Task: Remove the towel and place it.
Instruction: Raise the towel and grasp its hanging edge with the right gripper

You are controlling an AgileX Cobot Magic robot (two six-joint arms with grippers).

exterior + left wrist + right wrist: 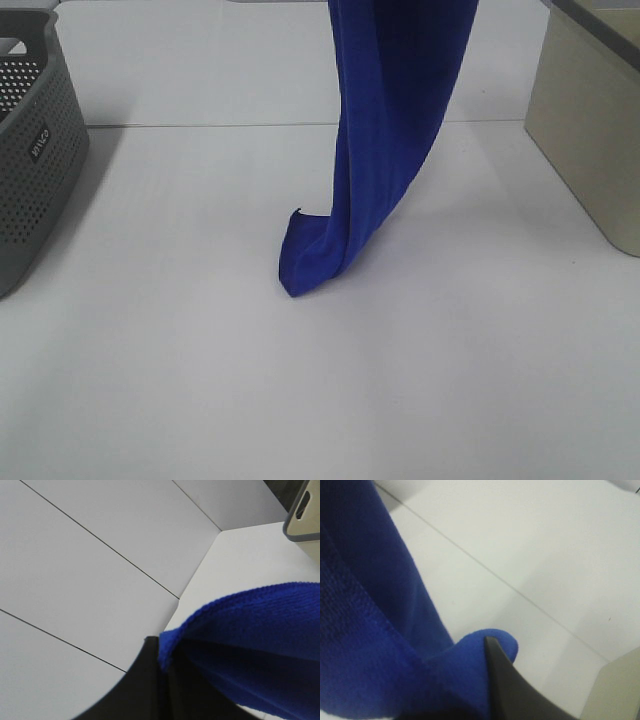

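Exterior high view showed the towel [385, 150] hanging from above the frame. Its folded lower end rested on the white table [200, 380], well apart from the grey basket [30, 150] and the beige bin [590, 130]. In the wrist views, the left gripper [162, 680] and the right gripper [486, 672] each clenched the blue cloth.

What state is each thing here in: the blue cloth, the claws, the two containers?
towel: hanging, held up, lower end crumpled on the table.
left gripper: shut on towel.
right gripper: shut on towel.
grey basket: upright, clear of towel.
beige bin: upright, inside hidden.
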